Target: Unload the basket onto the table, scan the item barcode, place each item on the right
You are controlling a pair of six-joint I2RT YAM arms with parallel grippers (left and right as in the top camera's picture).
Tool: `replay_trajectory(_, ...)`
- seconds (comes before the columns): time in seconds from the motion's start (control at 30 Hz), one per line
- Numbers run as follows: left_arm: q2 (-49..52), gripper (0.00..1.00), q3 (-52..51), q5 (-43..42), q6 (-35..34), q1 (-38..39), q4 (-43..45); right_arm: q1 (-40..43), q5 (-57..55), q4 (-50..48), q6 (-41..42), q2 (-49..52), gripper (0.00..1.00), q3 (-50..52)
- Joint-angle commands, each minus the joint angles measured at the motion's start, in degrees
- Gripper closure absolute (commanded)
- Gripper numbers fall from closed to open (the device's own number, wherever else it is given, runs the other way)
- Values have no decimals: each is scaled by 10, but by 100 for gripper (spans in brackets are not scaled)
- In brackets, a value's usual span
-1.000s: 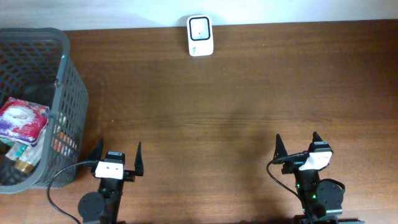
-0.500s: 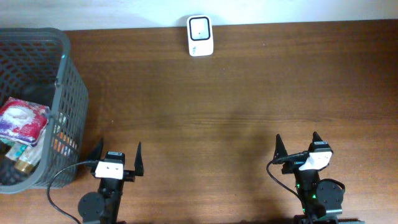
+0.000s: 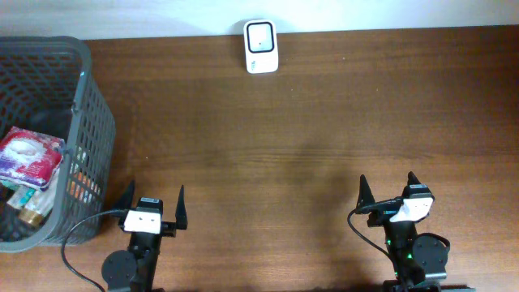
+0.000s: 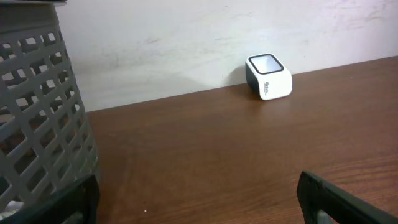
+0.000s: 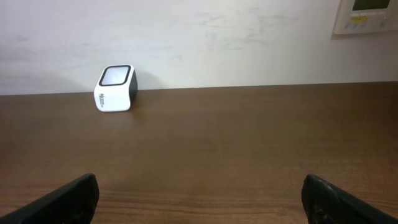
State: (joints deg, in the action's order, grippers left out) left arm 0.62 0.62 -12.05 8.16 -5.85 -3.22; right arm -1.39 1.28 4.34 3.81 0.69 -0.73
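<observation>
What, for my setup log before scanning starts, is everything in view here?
barcode scanner: 1, white with a dark window, far table edge by the wall
basket: 1, grey mesh, left end of table
pink packet: 1, pink and white, on top inside the basket
other items: a few, mixed colours, under the packet, too hidden to name
table: 1, brown wood
wall panel: 1, off-white, on the wall at right
left claw: 1, black, open, near edge
right claw: 1, black, open, near edge

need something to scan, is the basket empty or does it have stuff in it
Not empty: the basket holds a pink-and-white packet and other small items beside it.
</observation>
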Motion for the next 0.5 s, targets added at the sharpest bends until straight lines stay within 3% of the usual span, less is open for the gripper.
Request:
replay_trajectory(0.0,-3,1,-1,-6,7,2,-4,-4,-7,2,-4,-5,1,4)
replay_trajectory(0.2,-3,1,-1,5,8,2,-4,-4,-7,2,-4,-5,1,4)
replay_trajectory(0.3,-3,1,-1,147,7,2,-14,-4,-7,2,-4,-5,1,4)
replay_trajectory(0.43,-3,1,-1,144,6,2,-12,-4,-7,2,-4,-5,1,4)
replay_trajectory(0.47,-3,1,-1,100,3,2,2,-4,-7,2,-4,-5,1,4)
